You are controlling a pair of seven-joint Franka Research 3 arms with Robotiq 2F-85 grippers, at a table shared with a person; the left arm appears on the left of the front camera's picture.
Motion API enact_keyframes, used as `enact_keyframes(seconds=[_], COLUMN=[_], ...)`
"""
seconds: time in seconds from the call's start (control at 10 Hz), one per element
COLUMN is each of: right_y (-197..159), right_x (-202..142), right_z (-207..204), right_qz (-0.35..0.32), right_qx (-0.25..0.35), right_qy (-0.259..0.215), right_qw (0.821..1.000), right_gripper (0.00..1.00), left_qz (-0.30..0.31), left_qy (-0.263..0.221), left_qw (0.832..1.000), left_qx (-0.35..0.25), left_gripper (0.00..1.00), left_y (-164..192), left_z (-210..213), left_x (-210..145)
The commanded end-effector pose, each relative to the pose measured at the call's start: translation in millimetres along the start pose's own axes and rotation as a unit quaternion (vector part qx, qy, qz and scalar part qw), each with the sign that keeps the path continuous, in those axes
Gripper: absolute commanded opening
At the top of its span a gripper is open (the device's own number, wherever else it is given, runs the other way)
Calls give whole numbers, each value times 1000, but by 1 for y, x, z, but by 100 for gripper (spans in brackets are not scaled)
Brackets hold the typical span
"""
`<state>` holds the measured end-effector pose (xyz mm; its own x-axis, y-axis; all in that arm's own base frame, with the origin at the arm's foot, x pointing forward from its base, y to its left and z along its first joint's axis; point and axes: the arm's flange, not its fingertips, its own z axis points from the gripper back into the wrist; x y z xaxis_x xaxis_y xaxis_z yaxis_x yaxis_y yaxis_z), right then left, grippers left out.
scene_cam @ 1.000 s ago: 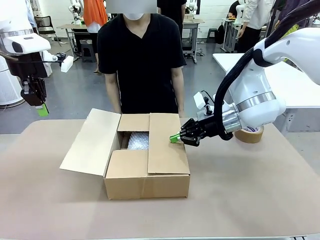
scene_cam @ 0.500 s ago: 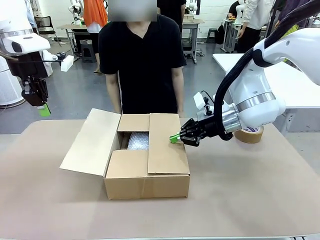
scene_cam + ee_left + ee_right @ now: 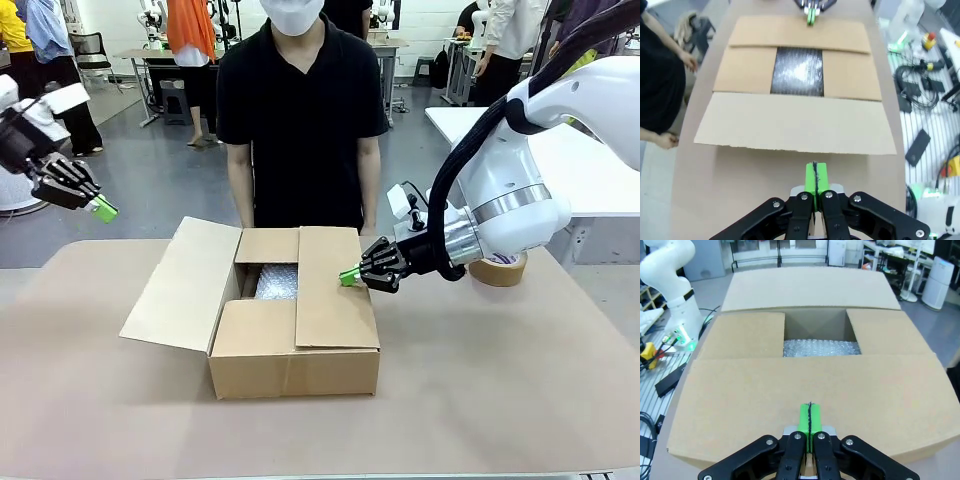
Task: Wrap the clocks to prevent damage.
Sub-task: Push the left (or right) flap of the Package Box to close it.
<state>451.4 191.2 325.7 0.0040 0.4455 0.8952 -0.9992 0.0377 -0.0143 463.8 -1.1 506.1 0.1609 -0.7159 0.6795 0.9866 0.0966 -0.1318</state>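
Tan table (image 3: pixel 500 400), cardboard box (image 3: pixel 295 350) mid-table, bubble wrap (image 3: pixel 277 282) inside. At its right flap, right gripper (image 3: pixel 349 275) pinched together, empty. Above far left corner, left gripper (image 3: pixel 103 209) likewise closed, empty.

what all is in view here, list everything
cardboard box: one, brown, middle of the table, left flap folded out
bubble wrap: one sheet, clear, inside the box
tape roll: one, brown, table's right side
table: one, tan, under everything
person: one, black shirt, far side
left end effector: one, black with green pads, shut, raised at left
right end effector: one, black with green pads, shut, at the box's right flap
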Motion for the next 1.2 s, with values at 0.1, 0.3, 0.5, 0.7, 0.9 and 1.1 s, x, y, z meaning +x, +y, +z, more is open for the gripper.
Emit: enact_keyframes(seconds=[0.1,0.3,0.5,0.7,0.9,1.1], right_y=[0,0,0,0,0,0], right_x=[-2,-2,-2,-2,-2,-2], right_z=[-2,-2,-2,-2,-2,-2], right_qz=[-6,-6,-6,-6,-6,-6], right_qx=[-1,-1,-1,-1,-1,-1], right_qy=[4,4,4,4,4,4], right_qw=[1000,1000,1000,1000,1000,1000], right_gripper=[1,1,1,1,1,1], left_qz=[4,11,11,11,3,-26], left_qy=[-50,-39,-39,-29,-124,-186], left_qw=[999,999,999,999,991,982], left_qx=[-14,-9,-9,-9,-49,-24], left_gripper=[0,0,0,0,0,0], left_y=[-3,4,4,3,22,30], left_z=[-12,-5,-5,-9,-28,-37], left_x=[-40,-35,-35,-38,-81,-109])
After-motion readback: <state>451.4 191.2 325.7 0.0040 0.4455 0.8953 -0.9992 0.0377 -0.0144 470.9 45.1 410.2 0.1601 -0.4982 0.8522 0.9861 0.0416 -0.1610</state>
